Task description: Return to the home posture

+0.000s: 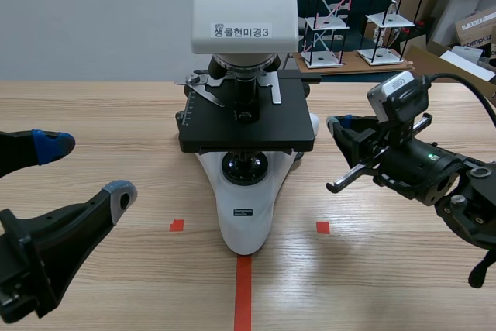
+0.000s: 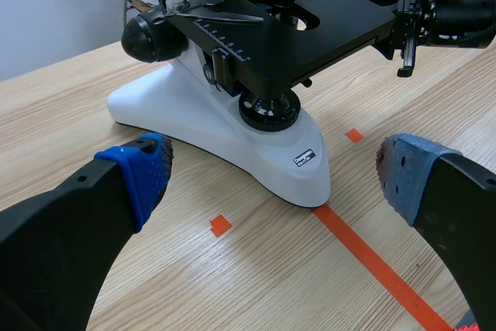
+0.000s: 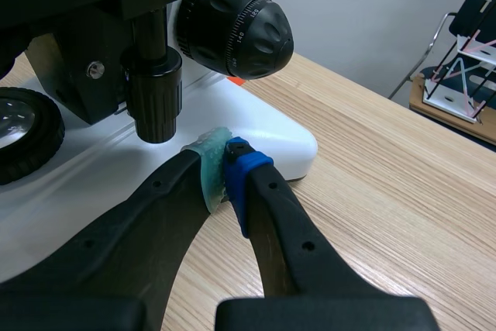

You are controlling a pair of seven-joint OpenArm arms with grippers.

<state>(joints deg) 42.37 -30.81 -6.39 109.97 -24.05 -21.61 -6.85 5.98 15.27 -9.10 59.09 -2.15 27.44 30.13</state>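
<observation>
Two grippers to retract, neither holding anything. Left gripper (image 1: 87, 168): low over the table (image 1: 93, 106), near left of the microscope (image 1: 246, 125), fingers spread wide, pads bare, apart from the white base. Right gripper (image 3: 225, 170): pads pressed together on nothing, tips just beside the far right corner of the base, under the focus knob (image 3: 236, 29); contact with the base not determinable. Microscope at table centre, upright, narrow nose of the base at the end of the tape line (image 1: 243, 292) and pointing toward the robot. Long axis of the base running away from the robot, head directly above the stage. Treat as heavy, rigid and probably top-heavy, with fragile optics and a smooth, likely slippery finish. If ever lifted, take low by the sides of the base, never by knob, stage or lens. No hold required for this task. Draw the right tips sideways clear of the base before raising, to avoid nudging it.
</observation>
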